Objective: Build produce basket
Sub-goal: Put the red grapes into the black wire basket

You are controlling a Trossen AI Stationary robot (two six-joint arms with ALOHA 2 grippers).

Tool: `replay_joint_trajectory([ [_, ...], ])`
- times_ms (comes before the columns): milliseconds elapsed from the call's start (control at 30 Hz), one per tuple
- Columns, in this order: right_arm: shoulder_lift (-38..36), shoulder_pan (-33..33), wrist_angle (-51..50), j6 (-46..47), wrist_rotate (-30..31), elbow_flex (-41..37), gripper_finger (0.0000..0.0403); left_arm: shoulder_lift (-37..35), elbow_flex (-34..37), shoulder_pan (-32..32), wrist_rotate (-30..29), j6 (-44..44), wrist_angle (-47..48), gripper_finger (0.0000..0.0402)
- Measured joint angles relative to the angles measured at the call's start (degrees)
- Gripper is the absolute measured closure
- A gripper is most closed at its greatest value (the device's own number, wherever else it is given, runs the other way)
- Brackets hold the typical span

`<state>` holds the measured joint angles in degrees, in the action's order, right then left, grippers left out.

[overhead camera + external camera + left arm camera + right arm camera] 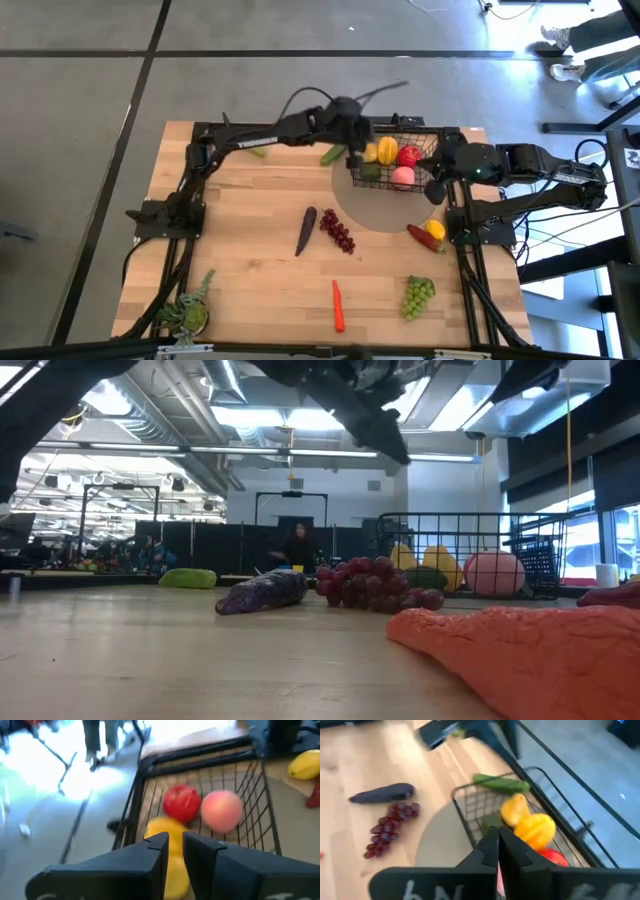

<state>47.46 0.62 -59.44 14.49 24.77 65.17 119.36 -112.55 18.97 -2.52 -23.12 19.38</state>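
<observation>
An eggplant (306, 230), grapes (337, 231) and carrot (338, 306) lie loose on the table (240, 270), the left gripper (357, 152) hangs empty, fingers narrowly parted, over the half-filled basket (446, 134), where its fast-moving arm could snag the wire rim, the right gripper (436, 187) waiting closed beside it.

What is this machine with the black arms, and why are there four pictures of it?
It's a robot with two arms, packing toy food into a wire basket. One camera looks down from above, one sits at table height, and one rides on each wrist. The left hand is over the basket, holding nothing I can see. The right hand, shut and empty, waits beside it. A peach and yellow pepper are inside. An eggplant, carrot and green grapes lie on the table.
</observation>
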Motion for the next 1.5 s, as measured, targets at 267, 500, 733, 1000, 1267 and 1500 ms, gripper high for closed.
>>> replay_joint_trajectory([
  [267,-0.6,0.0,0.9,-1.8,-6.1,0.0,0.0402,-5.4,0.1,4.4,-0.4,15.3,13.6,0.0360],
  [500,-0.7,0.0,-0.7,-2.8,-9.8,0.0,0.0402,-6.3,0.1,7.9,-0.4,22.8,27.7,0.0360],
  [733,-0.8,0.0,-4.2,-2.2,-15.1,0.0,0.0402,-6.3,0.1,10.0,-0.4,25.6,39.8,0.0360],
  [1000,-0.7,0.0,-11.0,5.8,-21.6,0.0,0.0402,-7.1,0.1,9.5,0.4,28.7,47.2,0.0360],
  [1267,-0.7,-0.8,-16.0,13.7,-26.3,0.0,0.0402,-12.2,0.1,6.8,-1.6,30.5,49.9,0.0360],
  [1500,1.2,-5.6,-15.4,20.9,-29.1,0.0,0.0402,-16.3,0.1,4.6,-5.4,32.1,57.3,0.0360],
])
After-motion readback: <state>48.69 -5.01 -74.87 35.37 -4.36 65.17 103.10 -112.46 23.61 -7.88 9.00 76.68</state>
